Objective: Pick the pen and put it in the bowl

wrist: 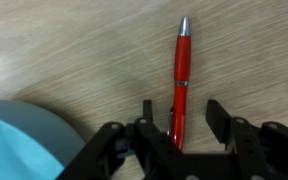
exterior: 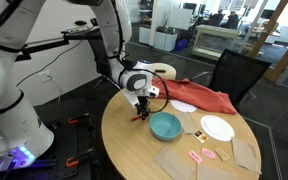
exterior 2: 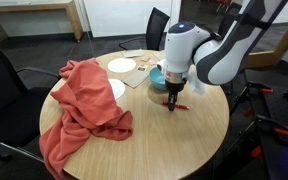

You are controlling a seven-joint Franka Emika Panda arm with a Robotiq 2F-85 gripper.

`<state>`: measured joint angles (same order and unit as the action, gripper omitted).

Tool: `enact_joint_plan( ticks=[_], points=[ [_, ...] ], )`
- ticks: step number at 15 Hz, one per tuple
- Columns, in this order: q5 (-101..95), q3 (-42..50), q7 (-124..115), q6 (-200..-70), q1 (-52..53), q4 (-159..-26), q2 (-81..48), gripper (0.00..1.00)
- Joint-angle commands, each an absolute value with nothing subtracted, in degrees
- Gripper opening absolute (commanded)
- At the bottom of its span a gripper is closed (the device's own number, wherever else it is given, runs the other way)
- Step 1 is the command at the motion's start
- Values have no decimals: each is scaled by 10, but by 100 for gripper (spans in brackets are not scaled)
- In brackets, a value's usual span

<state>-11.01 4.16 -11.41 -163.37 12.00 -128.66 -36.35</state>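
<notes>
The red pen (wrist: 182, 65) lies flat on the round wooden table, its silver tip pointing away from the wrist camera. My gripper (wrist: 182, 110) is open and low over the table, one finger on each side of the pen's rear half, not closed on it. In both exterior views the gripper (exterior: 142, 104) (exterior 2: 173, 96) points straight down at the pen (exterior: 140, 117) (exterior 2: 180, 106). The teal-blue bowl (exterior: 165, 125) (exterior 2: 158, 76) stands next to the gripper, and its rim shows in the wrist view (wrist: 19, 140). The bowl looks empty.
A red cloth (exterior 2: 84, 105) (exterior: 206, 96) is draped over the table's edge. A white plate (exterior: 217, 128) (exterior 2: 122, 65), brown paper sheets (exterior: 171, 159) and small pink pieces (exterior: 206, 154) lie beyond the bowl. A black chair (exterior: 236, 72) stands at the table.
</notes>
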Motion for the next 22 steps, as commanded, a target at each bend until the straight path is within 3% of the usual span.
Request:
enact_joint_plan(
  ticks=[1,4,5,15,22],
  points=[
    [-96,48,-115,-1630,131,-1270,-371,28],
    [-92,47,-114,-1628,130,-1265,-372,4],
    [-90,46,-114,-1628,130,-1264,-373,1],
    [-97,58,-149,-1623,177,-1321,-269,4],
    [-107,74,-152,-1621,146,-1403,-124,4]
  ],
)
